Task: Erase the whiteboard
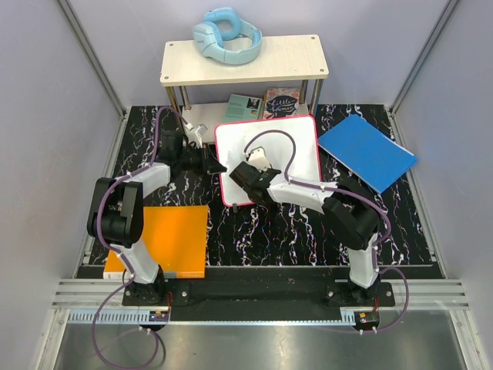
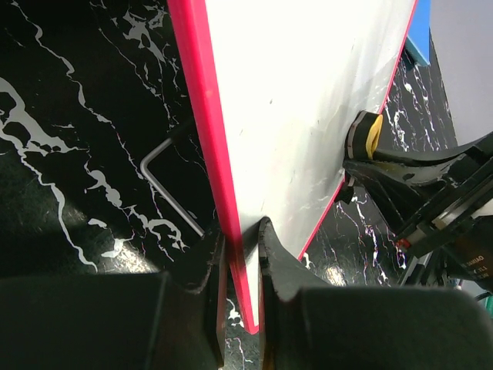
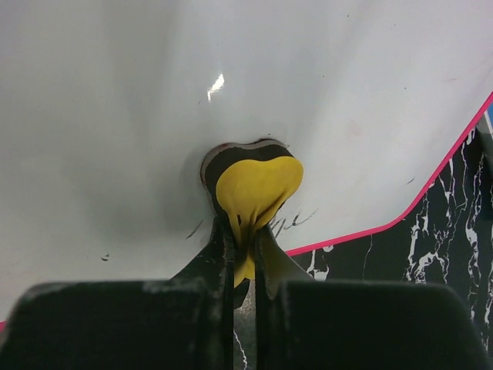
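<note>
The whiteboard, glossy white with a red-pink rim, stands tilted on the black marbled table. My left gripper is shut on its left edge; in the left wrist view the rim runs between the two fingers. My right gripper is shut on a yellow eraser with a dark underside, pressed flat onto the whiteboard near its front edge. Faint dark handwriting strokes show beside the eraser. The eraser also shows in the left wrist view.
An orange sheet lies at the front left, a blue sheet at the right. A small wooden table with light-blue headphones stands at the back, books beneath it. A bent metal rod shows behind the board.
</note>
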You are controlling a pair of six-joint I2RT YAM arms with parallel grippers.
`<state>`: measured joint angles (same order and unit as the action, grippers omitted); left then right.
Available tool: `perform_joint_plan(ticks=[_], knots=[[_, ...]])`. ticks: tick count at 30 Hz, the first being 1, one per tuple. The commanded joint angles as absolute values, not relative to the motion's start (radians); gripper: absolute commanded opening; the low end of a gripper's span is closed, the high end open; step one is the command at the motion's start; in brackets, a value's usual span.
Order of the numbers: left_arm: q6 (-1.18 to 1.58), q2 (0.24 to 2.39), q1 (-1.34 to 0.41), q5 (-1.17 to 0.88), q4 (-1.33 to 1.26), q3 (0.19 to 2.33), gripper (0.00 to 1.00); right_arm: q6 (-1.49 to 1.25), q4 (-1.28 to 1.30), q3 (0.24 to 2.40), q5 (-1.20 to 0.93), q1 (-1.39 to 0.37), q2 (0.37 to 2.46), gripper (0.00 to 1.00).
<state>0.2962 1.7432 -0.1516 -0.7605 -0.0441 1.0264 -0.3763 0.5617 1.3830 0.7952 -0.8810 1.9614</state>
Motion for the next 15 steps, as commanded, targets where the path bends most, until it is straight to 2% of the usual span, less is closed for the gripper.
perform_joint_plan(ticks=[1, 10, 15], knots=[[0.210, 1.744, -0.150, -0.643, -0.057, 1.048, 0.00, -0.357, 0.457, 1.405, 0.741, -0.873, 2.040, 0.00], [0.212, 1.749, -0.149, -0.641, -0.057, 1.049, 0.00, -0.299, 0.376, 1.405, 0.646, -0.982, 2.057, 0.00], [0.210, 1.747, -0.149, -0.641, -0.057, 1.049, 0.00, -0.293, 0.362, 1.410, 0.690, -0.989, 2.060, 0.00]])
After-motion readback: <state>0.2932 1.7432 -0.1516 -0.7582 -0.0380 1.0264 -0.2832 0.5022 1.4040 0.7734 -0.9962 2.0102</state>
